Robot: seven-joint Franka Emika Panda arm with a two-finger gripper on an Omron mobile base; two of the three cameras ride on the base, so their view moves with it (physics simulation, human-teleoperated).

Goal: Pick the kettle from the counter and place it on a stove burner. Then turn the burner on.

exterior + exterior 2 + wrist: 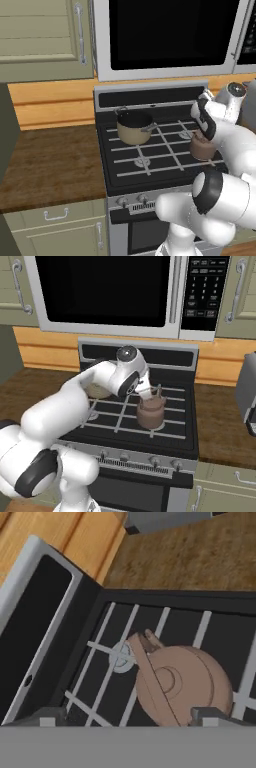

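A simulated kitchen is showing from behind a white robot arm. At the far left, the dark wood-grain counter [50, 160] is running along the wall, with pale green cabinet fronts [55, 227] sitting under it and a pale green wall cabinet [42, 37] hanging above it.

Moving right, a black gas cooktop [150, 150] with pale grey grate bars is sitting beneath a silver microwave [170, 35]. A tan saucepan [134, 127] with a dark inside is resting on the back left of the cooktop, its handle pointing right. A round grey stove burner [141, 162] is lying bare at the front left, near the row of knobs [131, 200].

Further right, the reddish-brown kettle [150, 411] is sitting on the grate over the front right burner, upright, with its thin spout rising beside its handle. The white arm is reaching over the cooktop from the front, and the gripper [148, 397] is hanging just above the kettle's top. In the hand view, the kettle [182, 684] is lying below the two grey fingertips [205, 716], which are standing spread wide to either side of it, apart from its body. A small grey burner ring [121, 657] is showing just beside the kettle's spout.

At the far right, more wood-grain counter is continuing past the stove, and a grey appliance [247, 393] is standing on it at the edge of the right base view.
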